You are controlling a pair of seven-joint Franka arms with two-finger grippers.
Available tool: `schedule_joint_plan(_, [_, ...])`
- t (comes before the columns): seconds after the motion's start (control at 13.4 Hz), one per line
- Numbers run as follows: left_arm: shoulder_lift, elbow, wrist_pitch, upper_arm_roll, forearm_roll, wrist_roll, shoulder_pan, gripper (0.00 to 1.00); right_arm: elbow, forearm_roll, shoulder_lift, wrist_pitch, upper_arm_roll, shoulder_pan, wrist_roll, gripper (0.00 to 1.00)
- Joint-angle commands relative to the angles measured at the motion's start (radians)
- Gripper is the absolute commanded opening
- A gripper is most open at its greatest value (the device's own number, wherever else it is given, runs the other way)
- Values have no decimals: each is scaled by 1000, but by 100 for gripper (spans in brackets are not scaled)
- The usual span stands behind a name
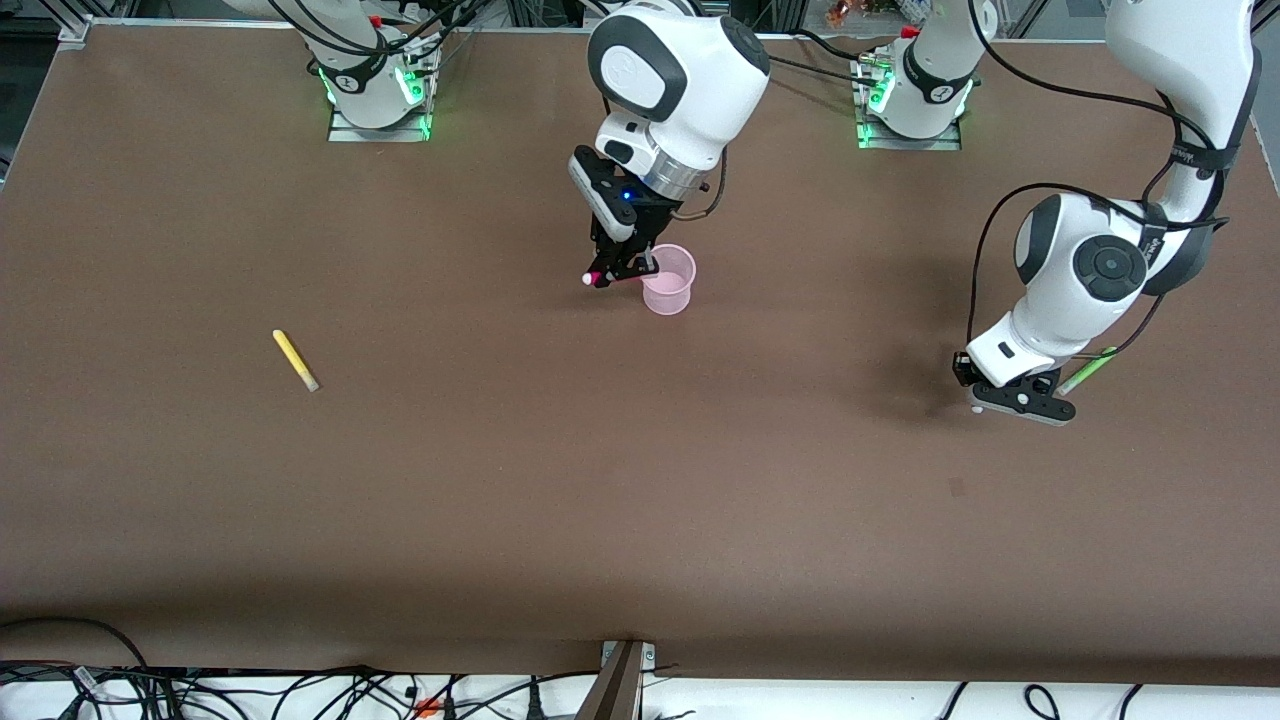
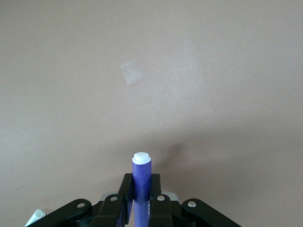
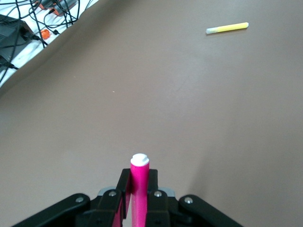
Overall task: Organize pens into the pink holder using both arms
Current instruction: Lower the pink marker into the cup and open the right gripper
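Right gripper clamps pink pen still short of cup rim, mid-table: tip upright, release inside. Left gripper holds purple pen, waiting.

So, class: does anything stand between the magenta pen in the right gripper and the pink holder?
Nothing visible does. The right gripper holds the magenta pen still short of the pink holder rim.

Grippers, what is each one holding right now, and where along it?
Right gripper: magenta pen, near its capped end. Left gripper: purple pen, likewise.
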Motion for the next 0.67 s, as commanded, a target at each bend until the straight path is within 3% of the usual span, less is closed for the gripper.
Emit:
schedule_joint_plan(0.0, [-21, 31, -66, -27, -32, 21, 7, 0, 33, -51, 49, -43, -14, 46, 57, 0])
schedule_joint_plan(0.22, [-12, 104, -167, -28, -81, 22, -1, 0, 33, -91, 74, -71, -13, 74, 84, 0])
schedule_joint_plan(0.6, [-11, 108, -169, -28, -81, 22, -2, 0, 36, -139, 106, -71, -33, 140, 170, 0])
